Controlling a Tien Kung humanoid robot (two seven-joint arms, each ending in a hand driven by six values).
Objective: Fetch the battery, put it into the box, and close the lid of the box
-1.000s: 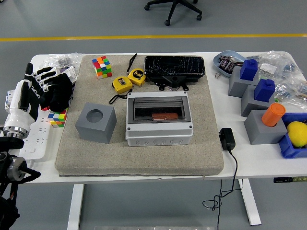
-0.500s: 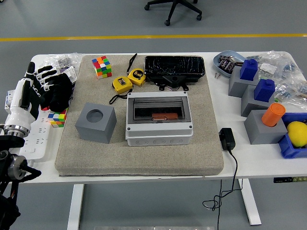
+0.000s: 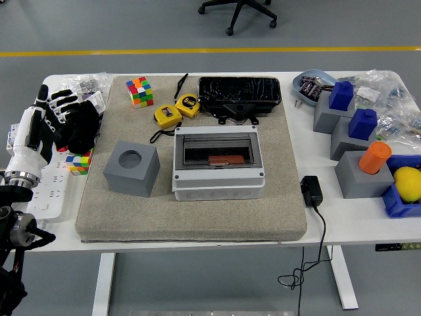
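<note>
A grey box [image 3: 218, 164] with a dark see-through lid lies closed in the middle of the beige mat [image 3: 191, 217]. An orange-brown battery [image 3: 225, 160] shows through the lid, inside the box. My left hand [image 3: 69, 122], black fingers spread and empty, hovers at the table's left edge, well left of the box. My right hand is out of view.
A grey cube with a round hole [image 3: 131, 168] stands left of the box. Two yellow tape measures [image 3: 176, 110], a colour cube [image 3: 139, 91] and a black tray [image 3: 240, 96] lie behind it. Grey blocks, a blue bin and a black adapter [image 3: 311, 191] are on the right.
My left hand has stayed in place. Nothing moved.
</note>
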